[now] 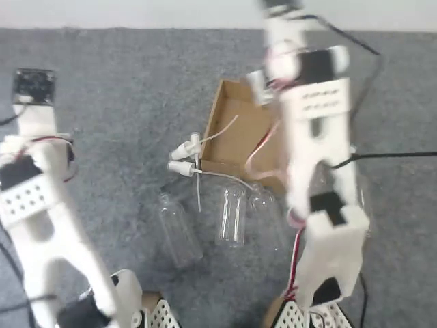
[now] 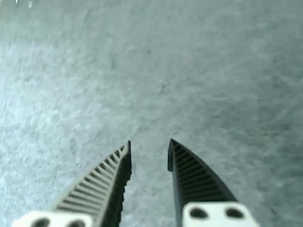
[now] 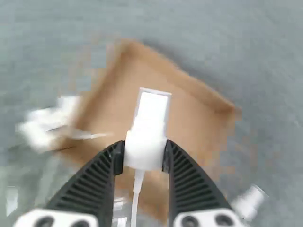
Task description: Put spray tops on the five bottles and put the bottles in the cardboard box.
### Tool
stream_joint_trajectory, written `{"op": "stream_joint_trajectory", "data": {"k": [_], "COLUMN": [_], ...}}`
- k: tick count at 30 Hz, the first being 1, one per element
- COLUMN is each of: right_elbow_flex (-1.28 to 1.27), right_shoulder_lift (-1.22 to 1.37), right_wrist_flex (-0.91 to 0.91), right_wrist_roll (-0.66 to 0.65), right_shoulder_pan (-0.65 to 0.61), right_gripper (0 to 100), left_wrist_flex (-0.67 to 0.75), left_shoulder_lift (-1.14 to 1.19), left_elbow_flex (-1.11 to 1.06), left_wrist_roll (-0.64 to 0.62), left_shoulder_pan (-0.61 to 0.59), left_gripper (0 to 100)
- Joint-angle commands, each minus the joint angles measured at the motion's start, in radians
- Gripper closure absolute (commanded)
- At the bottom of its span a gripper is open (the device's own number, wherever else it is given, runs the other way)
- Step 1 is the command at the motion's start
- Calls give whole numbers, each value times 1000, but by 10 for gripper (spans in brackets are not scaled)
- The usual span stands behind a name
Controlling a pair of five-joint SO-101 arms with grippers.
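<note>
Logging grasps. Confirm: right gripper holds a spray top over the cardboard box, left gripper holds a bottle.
Wrong about the left gripper: the left wrist view shows it open and empty over carpet. The right gripper does hold a spray top over the cardboard box.

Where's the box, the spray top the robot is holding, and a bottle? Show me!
cardboard box (image 1: pixel 239 147), high view, on its bare brown floor.
spray top (image 3: pixel 146 151), right wrist view, on its white collar.
bottle (image 1: pixel 232 215), high view, on the middle of its clear body.
</note>
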State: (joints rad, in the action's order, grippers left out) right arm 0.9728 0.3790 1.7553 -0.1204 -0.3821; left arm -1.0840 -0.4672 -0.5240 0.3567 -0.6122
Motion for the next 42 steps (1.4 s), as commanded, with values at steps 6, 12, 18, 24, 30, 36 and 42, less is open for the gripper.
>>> {"op": "stream_joint_trajectory", "data": {"k": [6, 12, 18, 24, 30, 36, 42], "right_elbow_flex": [-226, -239, -238, -236, -83, 126, -183], "right_shoulder_lift": [1, 179, 260, 257, 257, 240, 24], "right_wrist_flex": [-255, -369, -384, -369, -191, 47, 47], "right_wrist_roll": [91, 147, 178, 172, 170, 80, -20], "right_shoulder_pan": [-352, -380, -377, -378, -354, -234, -87], "right_gripper": [993, 993, 949, 742, 736, 738, 738], "left_wrist_flex": [-2, 43, 110, 126, 120, 86, 71], "left_shoulder_lift": [144, 149, 141, 140, 140, 138, 138], "left_elbow_flex": [122, 120, 48, 33, 33, 39, 47], "left_wrist_roll": [11, 12, 12, 11, 11, 12, 32], "left_shoulder_pan": [-38, -68, -60, -60, -61, -61, -66], "left_gripper": [880, 880, 880, 880, 880, 880, 880]}}
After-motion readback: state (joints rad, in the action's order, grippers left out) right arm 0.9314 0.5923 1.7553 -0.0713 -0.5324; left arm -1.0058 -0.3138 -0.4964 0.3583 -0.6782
